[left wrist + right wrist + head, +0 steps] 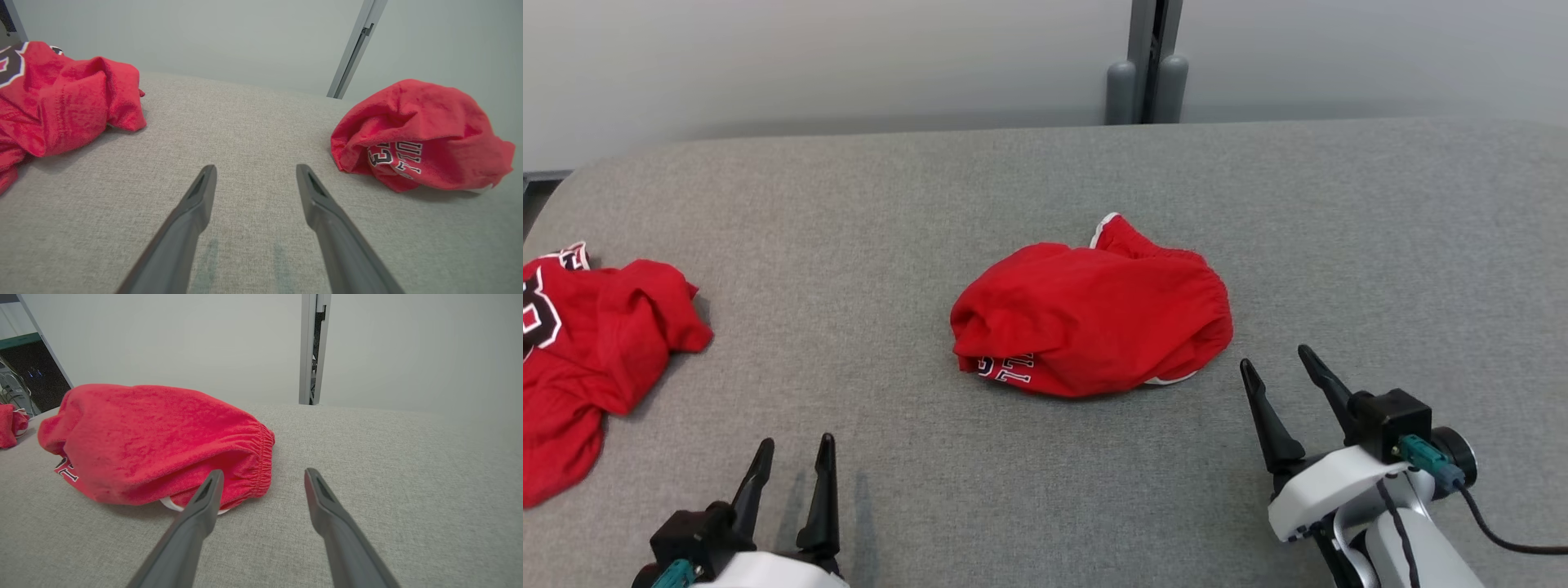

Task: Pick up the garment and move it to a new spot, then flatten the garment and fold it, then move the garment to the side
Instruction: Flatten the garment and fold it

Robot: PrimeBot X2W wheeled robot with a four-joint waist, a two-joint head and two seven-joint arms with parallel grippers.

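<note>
The red shorts (1094, 318) lie bunched in the middle of the desk (1339, 204), pickup seemingly not begun: left claw (796, 445) and right claw (1276, 359) both gape empty, the right near the shorts and needing to close on their waistband.

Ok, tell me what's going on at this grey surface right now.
A two-armed robot faces a grey fabric-covered table. A bunched red garment with an elastic edge and white lettering lies at the middle, not gripped. The right gripper is open and empty, just right of that elastic edge. The left gripper is open too, over bare fabric. A second crumpled red garment with white trim lies at the far left.
</note>
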